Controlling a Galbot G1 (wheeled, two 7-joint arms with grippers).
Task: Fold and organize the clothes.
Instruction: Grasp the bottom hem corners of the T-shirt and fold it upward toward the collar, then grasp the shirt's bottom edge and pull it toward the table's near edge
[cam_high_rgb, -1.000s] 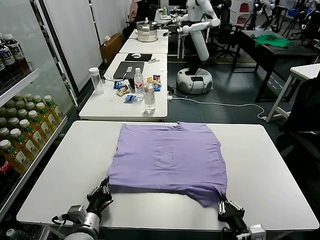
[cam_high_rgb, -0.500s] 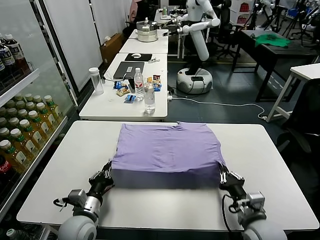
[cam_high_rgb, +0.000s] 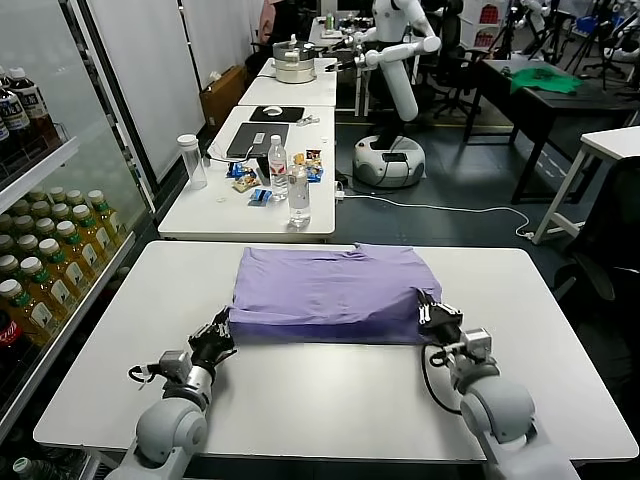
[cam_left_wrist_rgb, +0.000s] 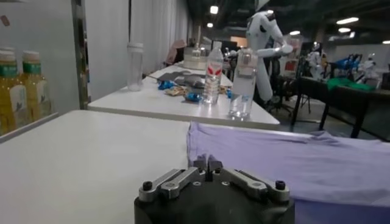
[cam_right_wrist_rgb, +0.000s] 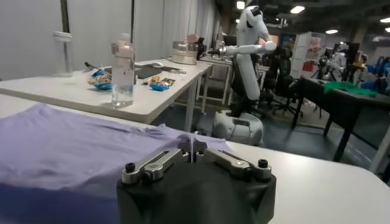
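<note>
Two grippers sit at the near corners of the lavender T-shirt (cam_high_rgb: 330, 295), which I see still being folded across the middle of the white table (cam_high_rgb: 330, 400). From the head view the left gripper (cam_high_rgb: 222, 330) is at the shirt's near-left corner and the right gripper (cam_high_rgb: 428, 309) at its near-right corner, both with fingers pinched together on the fabric edge. My left wrist view confirms the fingers (cam_left_wrist_rgb: 208, 163) meet with no gap at the cloth's corner, something the head view leaves small. The right wrist view shows the same closed pinch, with a thin lip of shirt caught at the tips. All three views give me the far table (cam_high_rgb: 250, 200) with its water bottles (cam_high_rgb: 298, 193); the wrist views place those bottles beyond the shirt's far edge.
</note>
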